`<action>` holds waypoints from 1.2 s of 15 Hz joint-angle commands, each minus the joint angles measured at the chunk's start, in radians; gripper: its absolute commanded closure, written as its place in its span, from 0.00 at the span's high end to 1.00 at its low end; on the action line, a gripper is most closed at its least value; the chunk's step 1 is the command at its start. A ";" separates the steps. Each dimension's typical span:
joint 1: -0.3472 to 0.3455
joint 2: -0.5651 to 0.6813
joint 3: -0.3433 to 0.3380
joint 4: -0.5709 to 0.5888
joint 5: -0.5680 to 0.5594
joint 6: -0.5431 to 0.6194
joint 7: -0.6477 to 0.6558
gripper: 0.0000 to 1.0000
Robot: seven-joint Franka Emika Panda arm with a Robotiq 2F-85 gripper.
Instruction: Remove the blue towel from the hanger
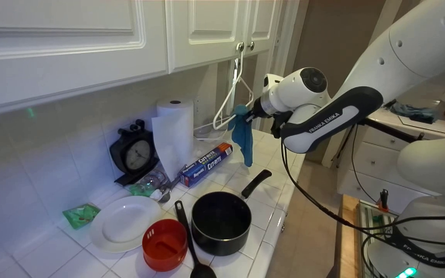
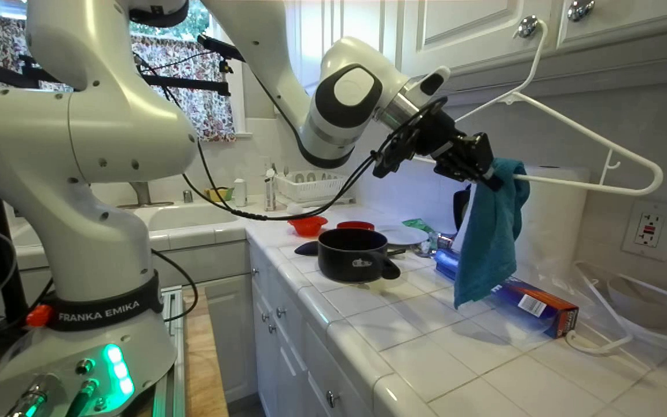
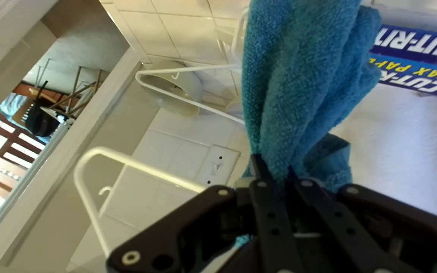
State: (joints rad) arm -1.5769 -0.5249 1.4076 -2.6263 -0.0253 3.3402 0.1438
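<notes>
Hanger (image 2: 578, 125), white, hooked on a cupboard knob (image 2: 526, 27). Towel (image 2: 490, 249), blue, draped over the bottom of the hanger. Claw (image 2: 491, 175), beside the hanger, pinching a fold of the towel. Wax paper box (image 1: 206, 165), on the bench (image 2: 449, 359), lower than the hanger.

The towel (image 3: 298, 79) is rough, matt cloth — the hanger (image 2: 576, 185) smooth plastic — the counter (image 2: 426, 359) glossy tile.

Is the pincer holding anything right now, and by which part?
The pincer grips the blue towel by a bunched fold near its top, close to the hanger's lower bar.
</notes>
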 commanded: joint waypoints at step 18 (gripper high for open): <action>0.312 -0.198 -0.322 -0.085 0.057 -0.030 0.026 0.07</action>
State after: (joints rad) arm -1.3278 -0.6677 1.1321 -2.6667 -0.0005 3.2935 0.1655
